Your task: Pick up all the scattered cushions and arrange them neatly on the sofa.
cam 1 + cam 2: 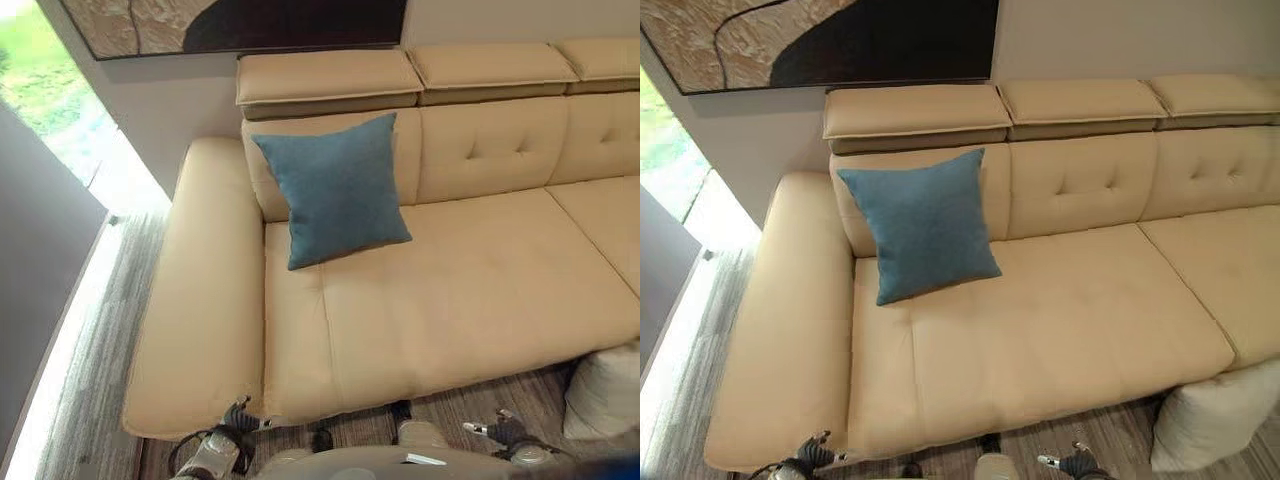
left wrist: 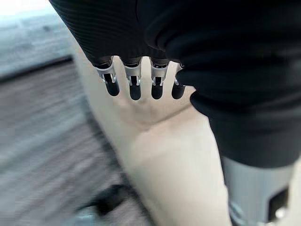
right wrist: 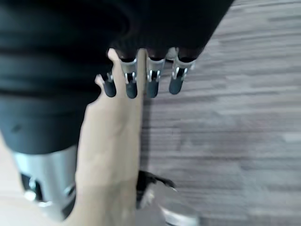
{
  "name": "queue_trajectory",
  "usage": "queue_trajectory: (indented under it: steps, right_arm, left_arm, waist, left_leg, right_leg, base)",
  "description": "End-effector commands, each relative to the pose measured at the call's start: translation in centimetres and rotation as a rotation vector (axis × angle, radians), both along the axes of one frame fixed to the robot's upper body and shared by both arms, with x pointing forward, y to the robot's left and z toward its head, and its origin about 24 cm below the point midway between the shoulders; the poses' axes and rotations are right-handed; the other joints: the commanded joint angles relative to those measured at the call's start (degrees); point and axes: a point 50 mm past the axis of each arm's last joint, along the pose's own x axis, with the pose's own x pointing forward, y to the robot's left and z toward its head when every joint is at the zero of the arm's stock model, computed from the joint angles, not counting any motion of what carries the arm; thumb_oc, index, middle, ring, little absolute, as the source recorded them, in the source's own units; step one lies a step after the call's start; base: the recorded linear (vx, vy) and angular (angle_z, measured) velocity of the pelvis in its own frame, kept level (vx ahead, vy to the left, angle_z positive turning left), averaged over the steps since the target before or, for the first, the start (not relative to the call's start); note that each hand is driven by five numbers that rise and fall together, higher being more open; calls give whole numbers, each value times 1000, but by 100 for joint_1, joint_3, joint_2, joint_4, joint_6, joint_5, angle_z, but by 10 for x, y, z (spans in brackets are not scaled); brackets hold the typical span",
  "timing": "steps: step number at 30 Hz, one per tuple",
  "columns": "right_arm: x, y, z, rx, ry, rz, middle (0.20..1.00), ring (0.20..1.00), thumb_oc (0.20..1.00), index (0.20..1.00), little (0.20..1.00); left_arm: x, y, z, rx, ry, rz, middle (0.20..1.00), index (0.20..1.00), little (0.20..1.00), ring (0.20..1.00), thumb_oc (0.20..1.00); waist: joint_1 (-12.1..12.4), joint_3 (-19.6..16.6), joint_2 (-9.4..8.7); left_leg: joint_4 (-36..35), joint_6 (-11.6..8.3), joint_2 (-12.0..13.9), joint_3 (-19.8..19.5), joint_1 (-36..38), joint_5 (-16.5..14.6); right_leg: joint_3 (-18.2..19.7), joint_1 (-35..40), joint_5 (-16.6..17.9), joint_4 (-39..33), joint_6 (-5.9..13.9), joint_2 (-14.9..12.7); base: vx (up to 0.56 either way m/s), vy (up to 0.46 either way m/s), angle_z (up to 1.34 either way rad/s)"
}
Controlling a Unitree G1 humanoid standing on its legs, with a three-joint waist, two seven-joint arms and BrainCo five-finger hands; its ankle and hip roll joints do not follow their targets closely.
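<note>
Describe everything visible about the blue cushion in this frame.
The blue cushion is square, plain teal-blue, matte woven-looking fabric, plump with pointed corners. It stands tilted, leaning against the backrest at the left end of the sofa, its lower edge resting on the seat near the armrest. One upper corner rises toward the headrest. Neither hand touches it.

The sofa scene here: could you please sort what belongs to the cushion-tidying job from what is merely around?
Belongs to the job:
- blue cushion, leaning against the backrest
- beige sofa
- pale cushion, on the floor by the sofa's front
- left hand and right hand, both holding nothing

Just around:
- wall picture
- wood floor
</note>
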Motion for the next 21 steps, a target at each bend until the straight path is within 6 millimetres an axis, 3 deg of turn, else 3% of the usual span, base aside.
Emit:
queue_trajectory:
  steps: [1,2,5,7,8,9,10,11,13,16,18,19,20,21]
  right_arm:
    - [25,-16,11,-68,-46,52,1000,1000,1000,1000,1000]
    - [21,-15,10,-60,-35,51,1000,1000,1000,1000,1000]
    - [25,-5,8,-47,-48,74,1000,1000,1000,1000,1000]
    - [27,-3,8,-40,-54,81,1000,1000,1000,1000,1000]
    - [27,-3,8,-36,-57,72,1000,1000,1000,1000,1000]
    - [22,-4,7,-47,-31,72,1000,1000,1000,1000,1000]
    - [18,-6,6,-56,-13,72,1000,1000,1000,1000,1000]
    - [15,-8,5,-62,-1,77,1000,1000,1000,1000,1000]
    - [13,-10,5,-63,8,68,1000,1000,1000,1000,1000]
    - [20,-4,6,-49,-11,65,1000,1000,1000,1000,1000]
    - [25,-1,6,-41,-23,67,1000,1000,1000,1000,1000]
    - [26,0,6,-42,-24,68,1000,1000,1000,1000,1000]
    - [26,0,6,-42,-24,68,1000,1000,1000,1000,1000]
    - [25,0,6,-44,-21,66,1000,1000,1000,1000,1000]
  left_arm:
    - [12,12,7,36,-38,0,1000,1000,1000,1000,1000]
    - [5,18,6,46,-14,20,1000,1000,1000,1000,1000]
    - [4,15,5,40,-16,18,1000,1000,1000,1000,1000]
    - [6,12,5,37,-22,10,1000,1000,1000,1000,1000]
    - [17,4,6,27,-46,-41,1000,1000,1000,1000,1000]
    - [30,-7,8,-4,-86,-57,1000,1000,1000,1000,1000]
    - [28,-13,6,-26,-81,-42,1000,1000,1000,1000,1000]
    - [25,-16,4,-35,-68,-37,1000,1000,1000,1000,1000]
    - [19,-17,1,-31,-38,-41,1000,1000,1000,1000,1000]
    - [22,-13,3,-15,-42,-44,1000,1000,1000,1000,1000]
    - [22,-9,4,-3,-41,-44,1000,1000,1000,1000,1000]
    - [22,-4,5,8,-40,-36,1000,1000,1000,1000,1000]
    - [22,-4,5,8,-40,-37,1000,1000,1000,1000,1000]
    - [22,-4,5,10,-39,-40,1000,1000,1000,1000,1000]
  waist:
    - [267,156,249]
    - [432,-5,329]
    - [523,-131,181]
    - [483,-103,130]
    - [377,-29,79]
    - [412,59,44]
    - [475,46,2]
    - [491,29,18]
    - [390,-36,70]
    - [247,73,129]
    - [202,148,155]
    - [246,232,212]
    - [255,241,214]
    - [318,256,262]
  left_leg:
    - [121,-273,117,-509,44,-346]
    - [17,-259,250,-336,-66,-199]
    - [80,-357,238,-155,-212,-172]
    - [214,-400,270,-122,-264,-207]
    - [578,-492,325,-78,-377,-308]
    - [895,-565,218,-526,-500,-358]
    - [983,-578,57,-1160,-510,-454]
    - [935,-571,-4,-1437,-467,-474]
    - [643,-510,36,-1345,-310,-424]
    - [263,-366,-38,-1138,-190,-239]
    - [120,-344,-2,-947,-148,-152]
    - [96,-321,69,-728,-194,-97]
    - [93,-322,72,-720,-182,-103]
    - [73,-323,126,-588,-216,-77]
  right_leg:
    - [-716,166,-130,722,-276,479]
    - [-853,573,-642,1306,-364,531]
    - [-694,941,-641,652,-340,607]
    - [-573,1004,-624,424,-370,720]
    - [-490,1143,-562,100,-468,796]
    - [-273,1141,-484,8,-529,843]
    - [-11,1095,-363,-93,-520,873]
    - [163,1056,-304,-158,-499,894]
    - [350,922,-197,-126,-438,902]
    - [644,478,55,69,-250,893]
    - [668,300,152,183,-178,895]
    - [321,163,93,355,-194,841]
    - [328,166,83,367,-194,845]
    - [-116,194,-35,430,-242,731]
  base:
    - [-334,7,-70]
    - [-302,-76,-90]
    - [-80,-156,-66]
    - [-30,-193,-22]
    - [-190,-184,22]
    - [-267,-111,6]
    - [-250,87,-84]
    - [-158,149,-224]
    - [-105,253,-211]
    - [-192,256,-71]
    - [-172,113,-139]
    - [-170,78,-119]
    - [-193,76,-139]
    - [-126,55,-138]
